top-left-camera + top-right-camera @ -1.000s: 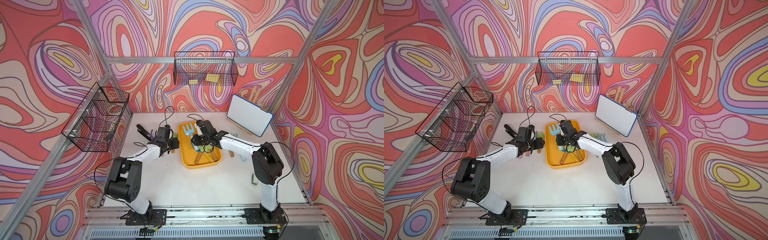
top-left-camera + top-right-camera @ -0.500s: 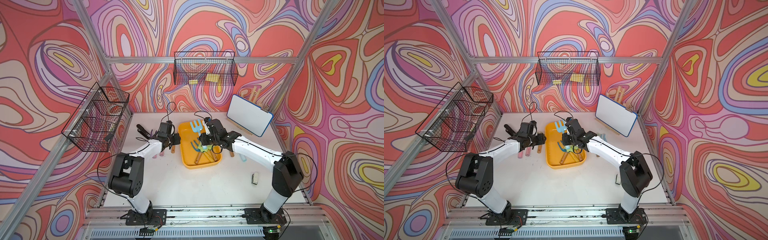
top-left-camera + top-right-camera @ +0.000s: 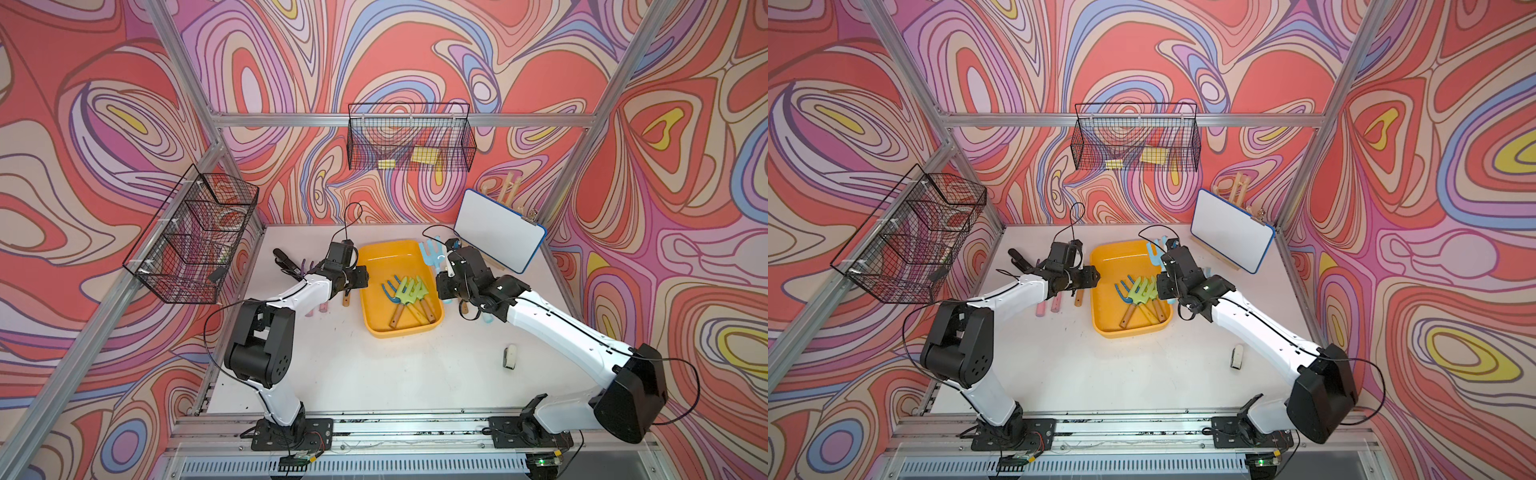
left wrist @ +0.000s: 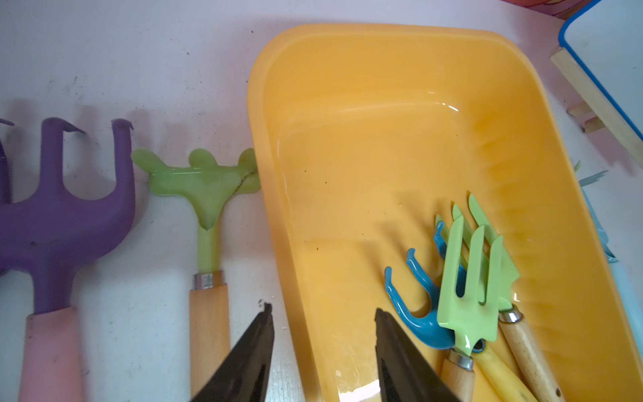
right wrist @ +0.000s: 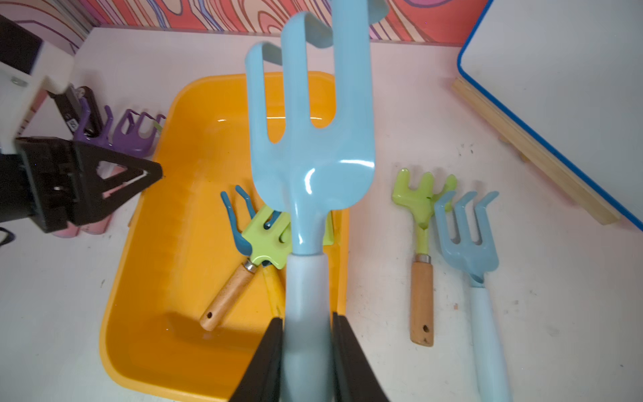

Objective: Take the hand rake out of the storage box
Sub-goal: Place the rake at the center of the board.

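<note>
Moved: the right arm has swung outward, carrying the pale blue hand rake [image 5: 309, 156], a glossy metal head on a pale plastic handle, from above the tray's middle to over its right rim.

Grip: the right gripper [image 5: 306, 316] pinches that handle. The tines point away and the head is raised clear of the wall. It is not yet set down.

Container: the storage box [image 3: 390, 259], a shallow yellow-orange plastic tray, holds green wooden-handled rakes [image 4: 469, 278] and a blue yellow-handled one heaped at its near end.

Idle: the left gripper [image 4: 323, 309] has its fingers spread and empty, astride the left rim, probably waiting.

Views: the right wrist view shows two rakes [image 5: 466, 243] laid on the table right of the box, which the arm hides from above. The left wrist view shows the purple rake [image 4: 62, 215] and the translucent green rake [image 4: 205, 188] to the left.
</note>
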Motion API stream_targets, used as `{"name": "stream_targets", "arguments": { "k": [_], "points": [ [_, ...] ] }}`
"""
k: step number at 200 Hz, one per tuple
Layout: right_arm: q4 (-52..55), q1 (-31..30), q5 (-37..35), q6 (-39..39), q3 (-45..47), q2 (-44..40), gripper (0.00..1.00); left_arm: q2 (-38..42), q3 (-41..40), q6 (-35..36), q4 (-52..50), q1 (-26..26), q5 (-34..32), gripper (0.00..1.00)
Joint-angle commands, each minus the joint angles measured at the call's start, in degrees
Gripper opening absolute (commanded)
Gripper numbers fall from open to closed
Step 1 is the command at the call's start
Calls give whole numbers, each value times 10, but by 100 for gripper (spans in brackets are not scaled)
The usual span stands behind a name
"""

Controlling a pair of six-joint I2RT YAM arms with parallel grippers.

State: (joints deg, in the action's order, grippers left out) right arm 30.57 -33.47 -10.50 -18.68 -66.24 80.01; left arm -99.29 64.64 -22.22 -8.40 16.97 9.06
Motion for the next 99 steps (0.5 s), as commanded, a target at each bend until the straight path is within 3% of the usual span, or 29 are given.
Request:
{"name": "stream_targets", "arguments": {
  "k": [1,39,99],
  "points": [
    [-14,40,24,16,23,-9,19,6,5,13,-14,6,5,52],
    [-42,91,62,33,38,40,19,40,-4,5,-12,7,36,52],
    [-80,105,86,44,43,109,18,57,-12,5,-16,8,44,52]
  ]
}}
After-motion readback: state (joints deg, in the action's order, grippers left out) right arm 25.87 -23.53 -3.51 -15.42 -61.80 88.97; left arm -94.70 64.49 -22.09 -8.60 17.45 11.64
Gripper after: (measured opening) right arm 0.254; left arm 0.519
